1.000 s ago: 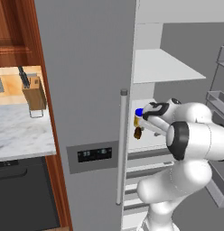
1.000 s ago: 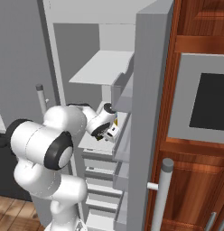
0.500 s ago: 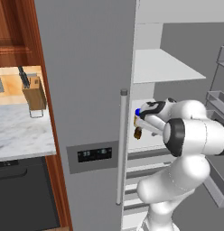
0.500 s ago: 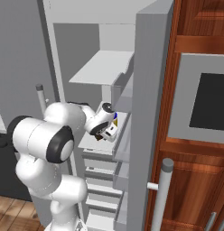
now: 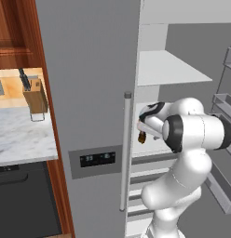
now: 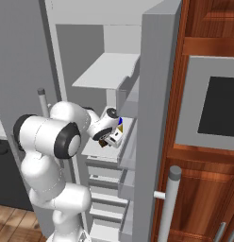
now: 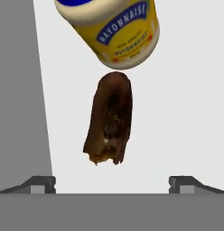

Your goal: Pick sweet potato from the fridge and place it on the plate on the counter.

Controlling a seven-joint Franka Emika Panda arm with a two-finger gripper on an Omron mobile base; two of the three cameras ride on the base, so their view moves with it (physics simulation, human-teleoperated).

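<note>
now reaching for the dark brown oblong sweet potato on the white fridge shelf;
two-finger gripper wide open, empty; next, advance and close, clear of the yellow mayonnaise jar.

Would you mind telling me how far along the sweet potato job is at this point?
Done: the fridge stands open and the arm has reached in to the shelf. In hand: the gripper is open, lined up on the sweet potato, which lies on the white shelf next to the mayonnaise jar; nothing is gripped yet. Left: closing on it, lifting it out and placing it on the plate.
</note>
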